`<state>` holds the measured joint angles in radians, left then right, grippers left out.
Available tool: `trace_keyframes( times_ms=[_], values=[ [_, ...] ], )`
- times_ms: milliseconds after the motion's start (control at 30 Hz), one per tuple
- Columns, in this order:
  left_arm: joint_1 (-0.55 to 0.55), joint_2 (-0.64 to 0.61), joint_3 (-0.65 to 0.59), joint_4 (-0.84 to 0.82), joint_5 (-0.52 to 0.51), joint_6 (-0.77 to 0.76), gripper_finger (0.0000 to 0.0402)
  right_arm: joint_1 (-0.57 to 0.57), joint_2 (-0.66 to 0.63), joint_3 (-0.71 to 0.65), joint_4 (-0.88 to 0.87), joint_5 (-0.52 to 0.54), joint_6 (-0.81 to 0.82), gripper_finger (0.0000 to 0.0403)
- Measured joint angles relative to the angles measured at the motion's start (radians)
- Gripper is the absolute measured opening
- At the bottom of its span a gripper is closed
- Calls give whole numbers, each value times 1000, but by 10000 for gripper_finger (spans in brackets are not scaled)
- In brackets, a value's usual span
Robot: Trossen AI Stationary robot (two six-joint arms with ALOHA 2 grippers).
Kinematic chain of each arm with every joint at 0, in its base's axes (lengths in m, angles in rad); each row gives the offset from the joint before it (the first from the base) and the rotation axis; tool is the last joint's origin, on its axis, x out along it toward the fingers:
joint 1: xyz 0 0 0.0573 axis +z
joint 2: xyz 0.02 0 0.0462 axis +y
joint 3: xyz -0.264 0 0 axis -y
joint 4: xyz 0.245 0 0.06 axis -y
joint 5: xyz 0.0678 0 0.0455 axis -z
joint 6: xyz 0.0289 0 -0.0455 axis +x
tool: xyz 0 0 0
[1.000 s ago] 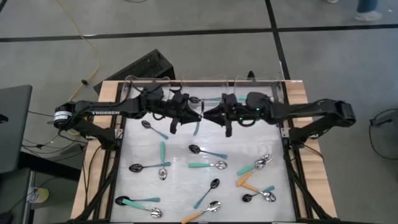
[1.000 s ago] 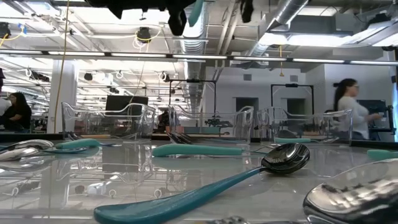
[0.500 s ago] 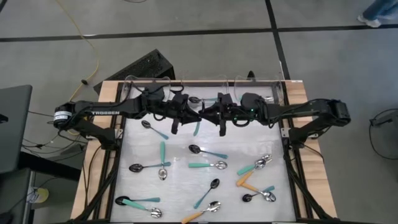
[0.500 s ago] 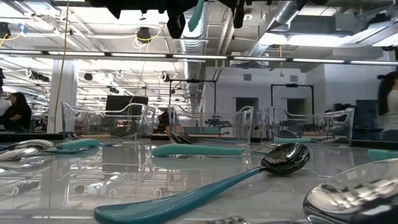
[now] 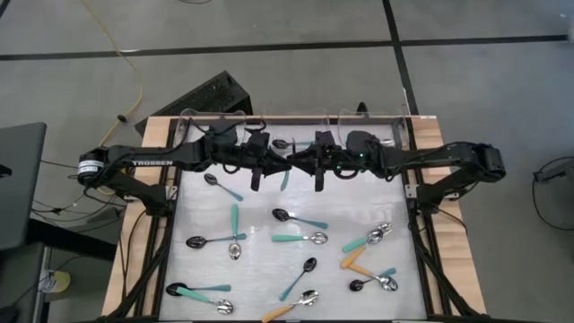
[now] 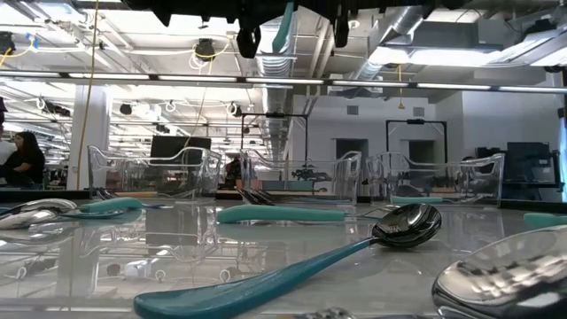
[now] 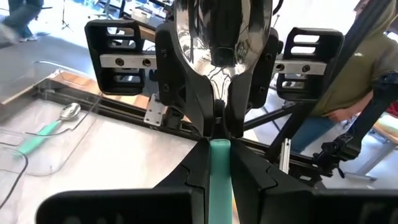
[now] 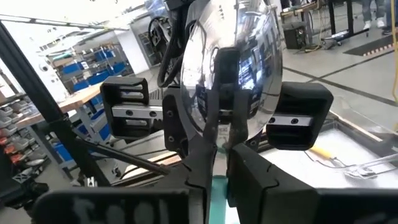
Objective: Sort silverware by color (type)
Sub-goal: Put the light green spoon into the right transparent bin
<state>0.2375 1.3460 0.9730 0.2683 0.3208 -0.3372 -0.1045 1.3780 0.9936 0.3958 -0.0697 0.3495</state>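
**Desk:** Fingers first: what have they got, seen from above?

**Photographer:** Both pairs are clamped on one teal-handled spoon (image 5: 284, 179). The left gripper (image 5: 267, 167) and right gripper (image 5: 301, 165) meet nose to nose over the back middle of the white tabletop (image 5: 260, 269), just in front of the clear bins (image 5: 215, 121). Loose spoons (image 5: 300, 218) lie scattered over the nearer half. A wooden frame (image 5: 134, 260) borders the surface, with grey floor beyond.

**Desk:** And from table height?

**Photographer:** The glossy surface mirrors the bins (image 6: 301, 177) along its far edge. A black-bowled spoon (image 6: 407, 226) lies close to the lens. The held spoon's teal handle (image 6: 283, 25) hangs at the top edge, well above the surface. Behind is an open workshop with ceiling ducts and strip lights, and a person (image 6: 22, 155) sits far off.

**Desk:** Left wrist?

**Photographer:** The left gripper (image 7: 219, 149) pinches the teal handle, shiny bowl (image 7: 224, 25) beyond, where the right gripper (image 7: 219, 118) closes on the neck. A person in an olive top (image 7: 373, 62) stands behind.

**Desk:** Right wrist?

**Photographer:** The right gripper (image 8: 217, 155) is closed at the neck and the bowl (image 8: 233, 62) fills the view, with shelving behind.
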Motion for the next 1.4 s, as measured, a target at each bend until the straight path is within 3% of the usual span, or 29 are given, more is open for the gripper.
trace_keyframes(
  times_ms=[100, 267, 400, 500, 733, 1067, 1100, 1233, 1400],
  values=[
    [-1, 3, 0, -17, -29, 5, 23, -21, -30, 3, -125, -39, 14, 71],
    [37, -3, 0, -30, -71, 8, 23, -81, -169, 1, -617, -168, 92, 71],
    [93, 19, 1, -55, -75, 18, 23, -69, -265, 0, -984, -139, 166, 71],
    [136, 84, 71, -143, -72, 49, 21, -20, -309, 0, -1150, -59, 245, 71],
    [189, 459, 536, -433, -41, 280, 19, 121, -339, 0, -1252, 111, 412, 71],
    [217, 1003, 1375, -602, -11, 358, 19, 292, -320, 0, -1337, 216, 593, 71],
    [214, 1030, 1388, -551, -8, 346, 19, 304, -320, -1, -1352, 229, 608, 71],
    [212, 1046, 1238, -243, -22, 262, 18, 329, -319, -1, -1382, 255, 667, 71],
    [207, 1071, 1187, -119, -69, 330, 18, 349, -317, -1, -1377, 264, 698, 71]
  ],
)
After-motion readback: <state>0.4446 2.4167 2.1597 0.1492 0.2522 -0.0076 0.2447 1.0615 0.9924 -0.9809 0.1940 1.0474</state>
